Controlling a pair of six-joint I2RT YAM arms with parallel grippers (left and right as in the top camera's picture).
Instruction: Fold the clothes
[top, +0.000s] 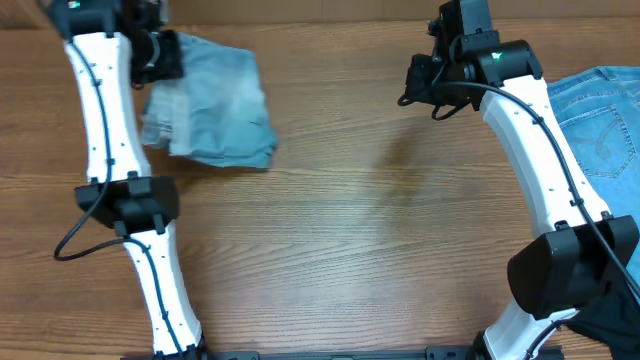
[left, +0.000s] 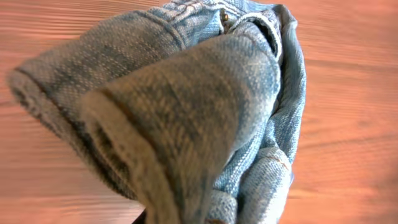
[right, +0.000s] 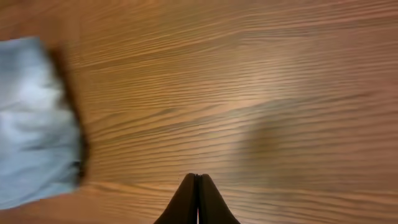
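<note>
1. Overhead: the shorts (top: 215, 105) hang bunched from the left gripper over the far left of the table (top: 330, 230); the left gripper (top: 160, 55) is right on their far-left corner, so the left arm is plainly the nearer one; the right gripper (top: 425, 85) hangs well apart, far right of centre, with bare wood between it and the bundle; the bundle's long axis runs roughly from far left to near right; other jeans (top: 605, 120) lie at the right edge, partly under the right arm; plenty of open room at centre and near side for spreading or folding; the shorts hang close to the table's far edge, so little room that way.

2. Left wrist: denim fills the view, a hemmed cuff (left: 124, 155) up front and a seam (left: 255, 25) behind, folds hanging over the wood; the fingers are hidden by cloth, so I cannot tell how they stand, though it looks like a hold on the bundle.

3. Right wrist: the fingers (right: 186, 199) are pressed together on nothing, over bare wood; a pale blurred patch of the shorts (right: 34, 124) shows at the left; so the shorts hang off to this gripper's left, a long reach across open table.
</note>
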